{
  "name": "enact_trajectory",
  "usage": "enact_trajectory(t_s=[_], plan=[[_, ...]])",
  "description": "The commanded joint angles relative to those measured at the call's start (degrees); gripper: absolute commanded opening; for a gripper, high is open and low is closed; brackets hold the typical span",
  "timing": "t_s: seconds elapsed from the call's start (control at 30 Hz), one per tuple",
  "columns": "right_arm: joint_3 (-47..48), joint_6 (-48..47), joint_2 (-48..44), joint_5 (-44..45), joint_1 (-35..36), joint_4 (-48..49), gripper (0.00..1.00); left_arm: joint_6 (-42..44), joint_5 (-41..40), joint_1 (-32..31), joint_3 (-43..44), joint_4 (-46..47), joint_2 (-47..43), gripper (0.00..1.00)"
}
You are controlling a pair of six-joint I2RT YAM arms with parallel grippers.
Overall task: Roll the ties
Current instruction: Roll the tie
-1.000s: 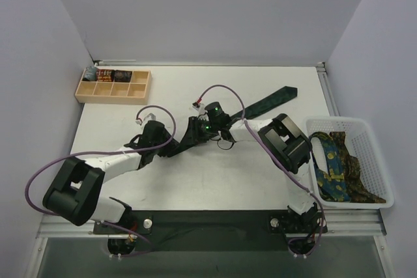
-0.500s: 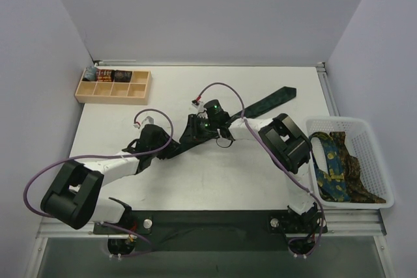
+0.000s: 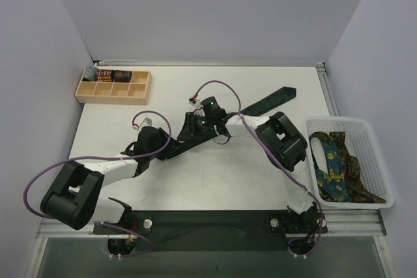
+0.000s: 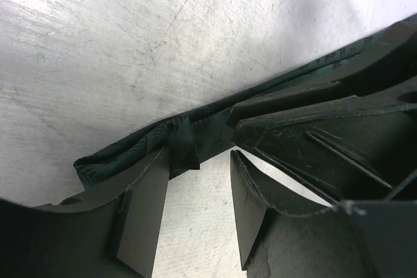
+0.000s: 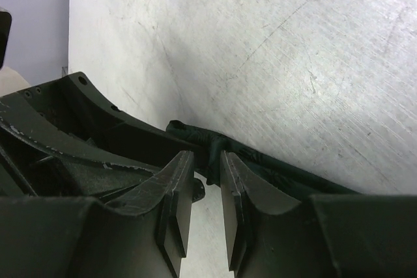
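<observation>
Dark green tie [image 3: 260, 104] lies on the table [image 3: 215, 174], running toward two o'clock. My left claw [image 4: 201, 154], spread, faces its folded near end. My right claw [image 5: 207, 155] is nearly pressed together there, grip unclear.

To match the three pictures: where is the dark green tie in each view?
Top external: the dark green tie runs diagonally from centre to upper right.
Left wrist: the tie crosses the middle, folded end at lower left.
Right wrist: the tie lies low, middle to right.
Shared landmark: the white table.
</observation>
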Motion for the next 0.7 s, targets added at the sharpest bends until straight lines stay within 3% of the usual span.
enact_trajectory(t_s=[0.0,0.67], plan=[[3.0,-0.4,1.4,-3.3,0.2,-1.8,0.24,-0.1,1.2,0.5,-1.0,2.3,-1.1,0.53],[8.2,-3.4,6.1,-7.3,1.3,-7.8,0.2,0.1,3.2,1.4,-3.8,8.3,-1.9,0.54]])
